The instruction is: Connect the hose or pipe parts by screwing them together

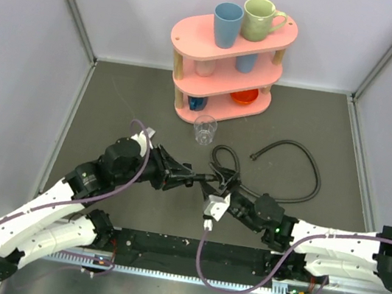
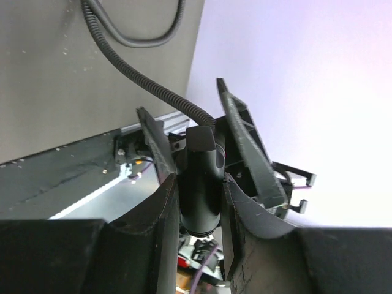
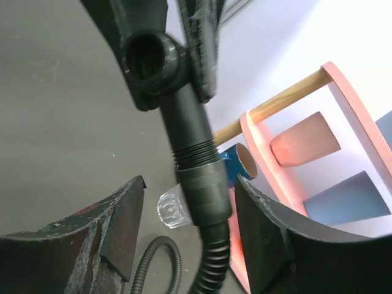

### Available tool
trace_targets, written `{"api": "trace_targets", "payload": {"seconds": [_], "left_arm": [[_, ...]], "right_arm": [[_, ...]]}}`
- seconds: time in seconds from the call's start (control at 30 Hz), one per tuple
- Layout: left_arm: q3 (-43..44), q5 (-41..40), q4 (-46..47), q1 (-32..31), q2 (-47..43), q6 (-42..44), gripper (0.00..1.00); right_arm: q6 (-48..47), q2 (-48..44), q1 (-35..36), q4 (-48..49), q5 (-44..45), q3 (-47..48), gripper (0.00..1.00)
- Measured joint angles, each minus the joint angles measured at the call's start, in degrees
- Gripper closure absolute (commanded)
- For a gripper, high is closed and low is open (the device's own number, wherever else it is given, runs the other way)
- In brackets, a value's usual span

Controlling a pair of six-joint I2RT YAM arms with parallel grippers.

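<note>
right wrist: ribbed black hose [image 3: 211, 266], smooth threaded fitting [image 3: 197, 162] clamped in left gripper [image 2: 199, 184], right gripper [image 3: 190, 196] released around it.

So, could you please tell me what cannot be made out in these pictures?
- Top view: threads on the fitting between the left gripper and right gripper, too small.
- Left wrist view: where the hose leads, cut off by the top edge.
- Right wrist view: the clear glass, blurred and partly behind the fitting.
</note>
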Motion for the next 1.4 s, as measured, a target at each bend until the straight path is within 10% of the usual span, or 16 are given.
{"api": "trace_targets", "payload": {"seconds": [0.3, 0.6, 0.93, 1.4], "left_arm": [[-0.3, 2.1, -0.3, 0.1, -1.0, -6.0, 1.0], [0.3, 2.0, -3.1, 0.5, 1.3, -2.1, 1.0], [7.3, 0.3, -6.5, 0.4, 7.5, 23.5, 1.0], [-8.2, 9.0, 17.1, 0.8, 3.0, 52.0, 1.0]], "right_arm": [[-8.8, 4.5, 3.6, 8.7, 7.0, 0.0, 1.0], [-9.0, 4.1, 4.3, -1.5, 8.5, 2.3, 1.0], [3.0, 2.6, -0.4, -24.2, 0.0, 10.9, 1.0], [17.2, 4.2, -12.9, -37.9, -26.8, 15.1, 1.0]]}}
